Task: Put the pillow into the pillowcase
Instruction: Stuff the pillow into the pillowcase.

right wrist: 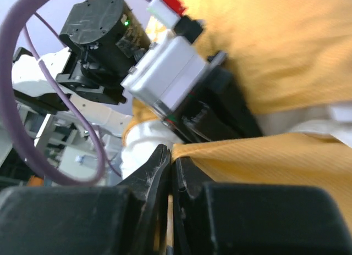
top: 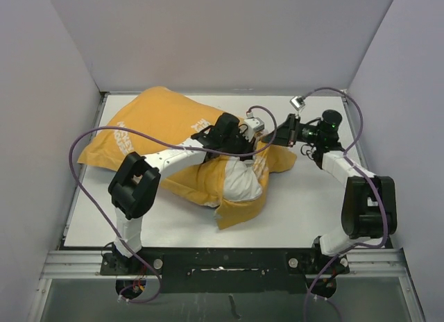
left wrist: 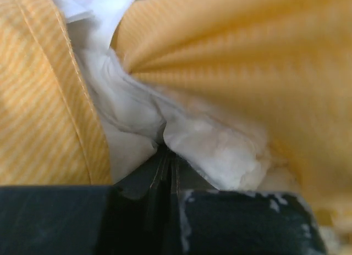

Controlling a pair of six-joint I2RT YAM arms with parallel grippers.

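A white table (top: 305,211) sits inside plain grey walls (top: 229,37), and nearly everything on it centres on the pillowcase (top: 152,121). The pillowcase lies mustard-yellow side up, spread from the far left corner of the table toward the middle, with its mouth crumpled open at the near right end.

The pillow (top: 241,183) is partly inside that mouth. A white bulge shows between the yellow flaps, and the rest is hidden under the cloth.

The left gripper (left wrist: 166,150) reaches into the mouth of the pillowcase, its jaws pinched together on a fold of the pillow's white cover. The right gripper (right wrist: 171,159) is at the far right edge of the same mouth, jaws clamped on the yellow hem.

Both pieces look light, soft and limp. The pillow should squash and spring back, so a pinch on loose cover or a corner will probably hold better than one on the plump middle. The pillowcase is thin and likely to slide and bunch. The stitched hem at the mouth looks like the firmest place to grip, kept taut while the pillow is fed deeper.
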